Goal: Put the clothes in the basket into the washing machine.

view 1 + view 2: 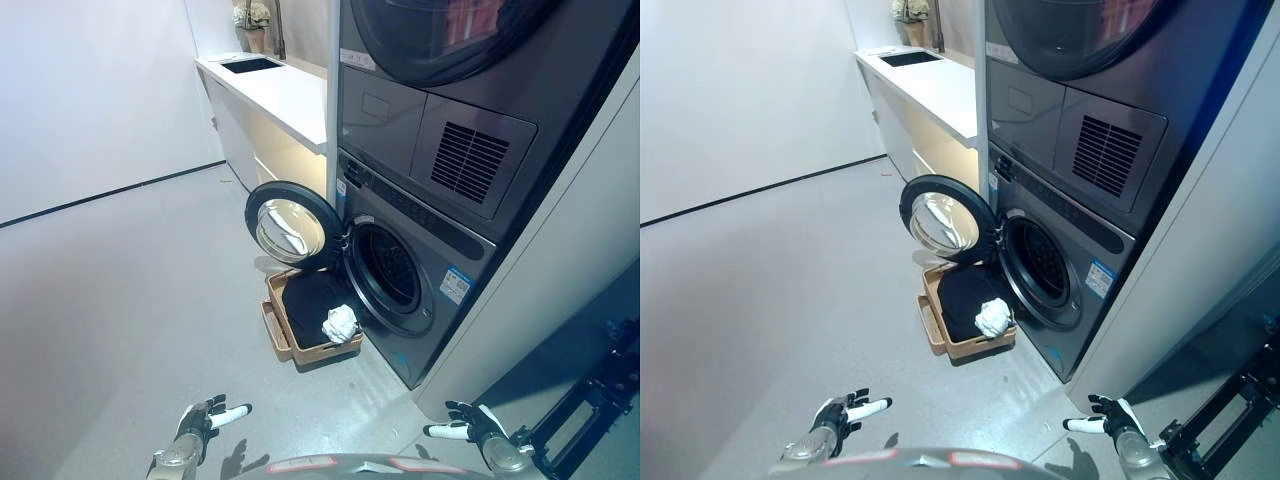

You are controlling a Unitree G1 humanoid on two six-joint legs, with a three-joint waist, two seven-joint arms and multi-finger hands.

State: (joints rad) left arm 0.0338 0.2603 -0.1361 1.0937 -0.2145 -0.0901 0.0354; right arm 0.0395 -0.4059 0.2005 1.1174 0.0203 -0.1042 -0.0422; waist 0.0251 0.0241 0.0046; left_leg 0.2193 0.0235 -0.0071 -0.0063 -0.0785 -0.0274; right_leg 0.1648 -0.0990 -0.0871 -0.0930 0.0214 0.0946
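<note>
A tan basket [283, 335] stands on the floor in front of the washing machine [430, 290]. It holds a black garment [305, 300] and a white crumpled cloth [340, 323]. The machine's round door [290, 225] is swung open to the left, above the basket, and the drum opening [390, 275] is dark. My left hand [205, 420] is low at the bottom left, open and empty. My right hand [465, 425] is at the bottom right, open and empty. Both hands are well short of the basket.
A dryer [460, 90] is stacked on the washer. A white counter [275, 90] with a sink [250, 65] and a flower pot [252, 28] runs along the back. A black metal frame [600, 400] stands at the right.
</note>
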